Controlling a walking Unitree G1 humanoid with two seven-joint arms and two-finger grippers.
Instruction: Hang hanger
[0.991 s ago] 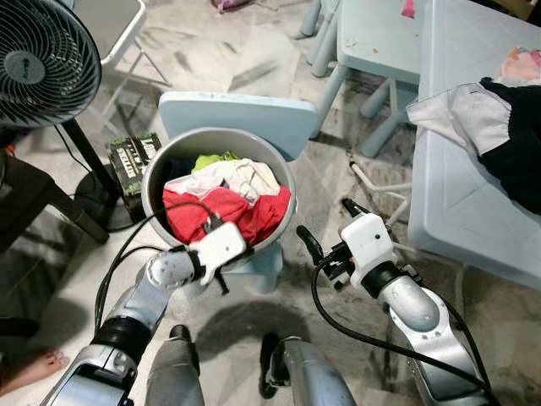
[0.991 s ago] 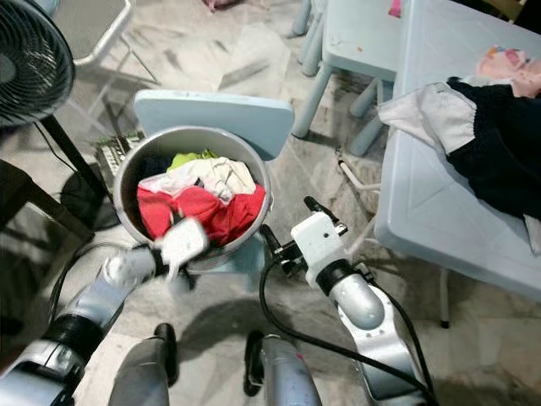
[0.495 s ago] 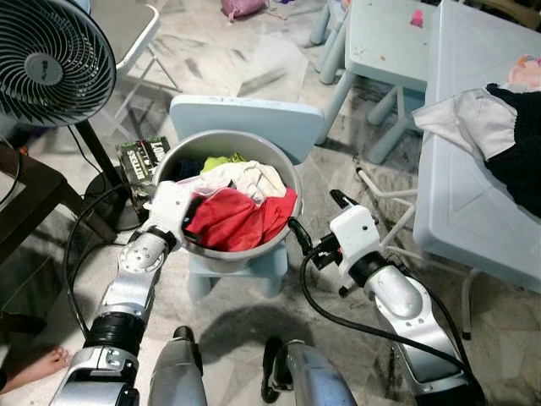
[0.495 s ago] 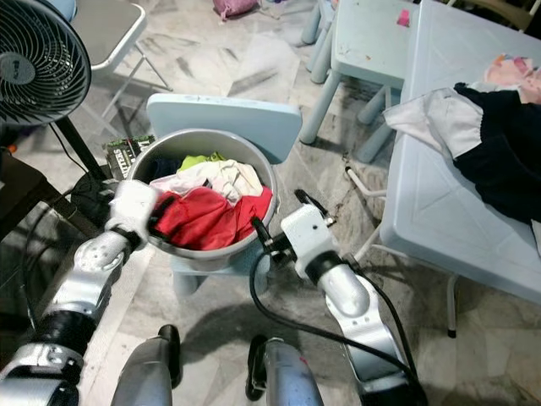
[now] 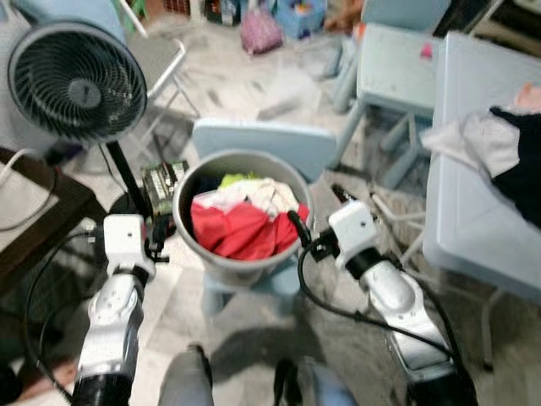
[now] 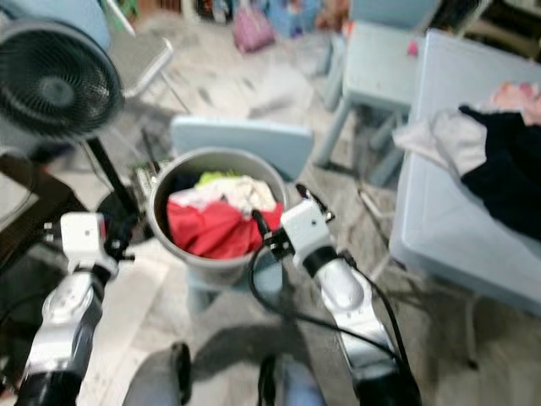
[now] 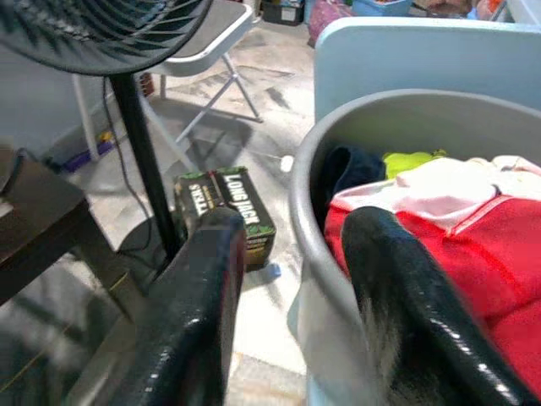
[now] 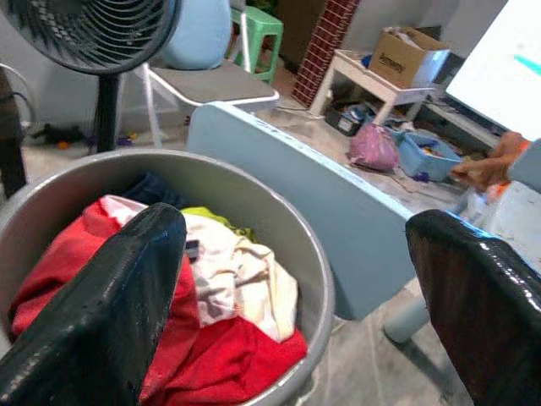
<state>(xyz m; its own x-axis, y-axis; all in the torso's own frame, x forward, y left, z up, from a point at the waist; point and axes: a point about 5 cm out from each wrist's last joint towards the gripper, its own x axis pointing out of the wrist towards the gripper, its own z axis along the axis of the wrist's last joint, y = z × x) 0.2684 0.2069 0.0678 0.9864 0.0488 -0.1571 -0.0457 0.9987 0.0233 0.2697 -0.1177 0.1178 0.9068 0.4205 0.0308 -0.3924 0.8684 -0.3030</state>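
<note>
While grippers flank it, bucket (image 5: 243, 222) holds clothes (image 5: 245, 222).

Both eye views motion-blurred; fan (image 5: 76, 85) cropped at the edge; table (image 5: 473, 211) cut off.

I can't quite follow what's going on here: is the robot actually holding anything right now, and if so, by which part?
Nothing is held. The left gripper is open at the rim of the bucket; the right gripper is open beside it.
</note>
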